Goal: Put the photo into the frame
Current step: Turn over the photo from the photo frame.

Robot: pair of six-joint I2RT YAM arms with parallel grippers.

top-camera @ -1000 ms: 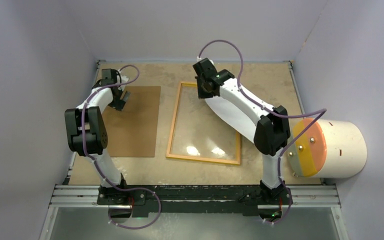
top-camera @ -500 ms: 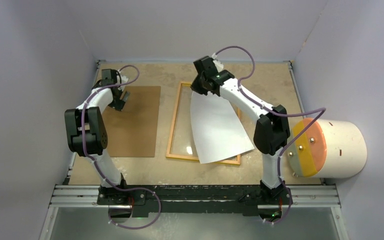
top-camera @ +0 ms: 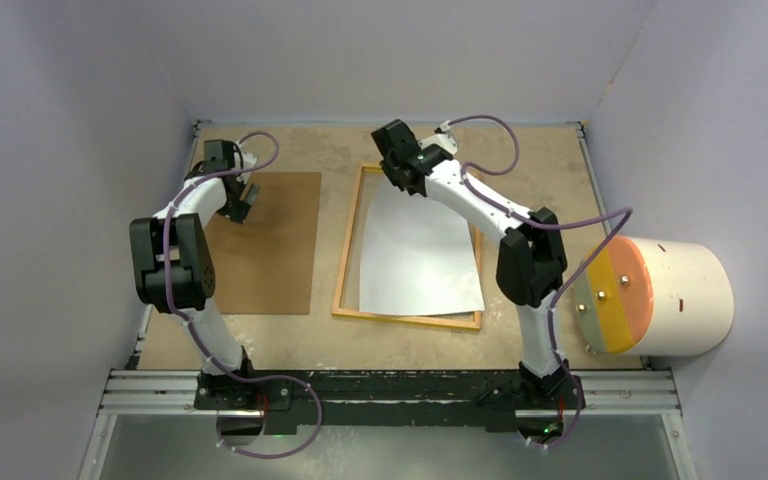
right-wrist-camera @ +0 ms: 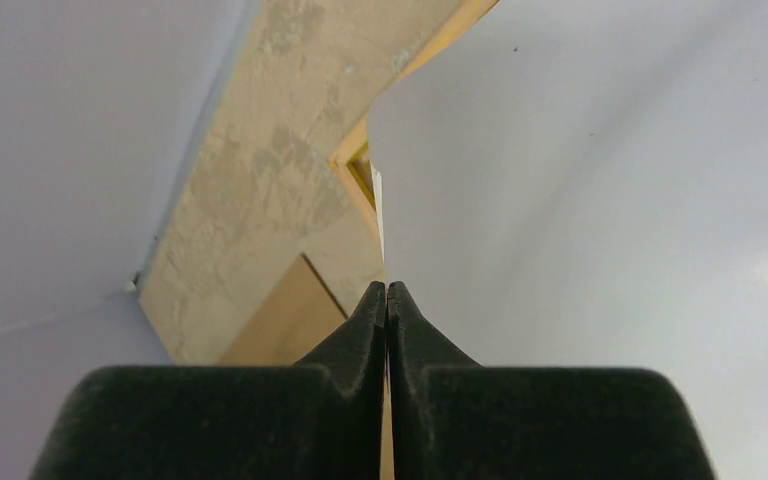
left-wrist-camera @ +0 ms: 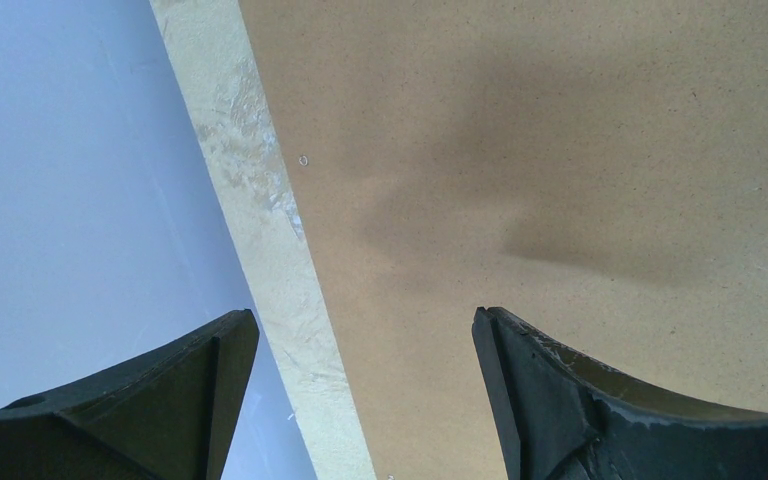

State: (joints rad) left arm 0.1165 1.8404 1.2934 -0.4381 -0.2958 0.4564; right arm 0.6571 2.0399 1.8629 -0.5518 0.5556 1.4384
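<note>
The photo (top-camera: 420, 250) shows its plain white reverse and lies over the frame (top-camera: 346, 262), whose wood-brown edge shows around it on the table. My right gripper (top-camera: 397, 170) is shut on the photo's far edge, near the frame's far left corner. In the right wrist view the shut fingertips (right-wrist-camera: 387, 292) pinch the thin white sheet (right-wrist-camera: 600, 190), with a frame corner (right-wrist-camera: 355, 170) beyond. My left gripper (top-camera: 243, 203) is open and empty over the far left part of the brown backing board (top-camera: 270, 240); the left wrist view shows the board (left-wrist-camera: 560, 150) between the spread fingers.
A white cylinder with an orange and yellow end face (top-camera: 655, 298) stands at the right table edge. Walls close in the table on the left, back and right. A strip of table (left-wrist-camera: 260, 230) and the wall lie beside the board.
My right gripper moved left and toward the far side, swinging the photo from under the arm until it lies white side up over the frame. The left arm has not moved.
</note>
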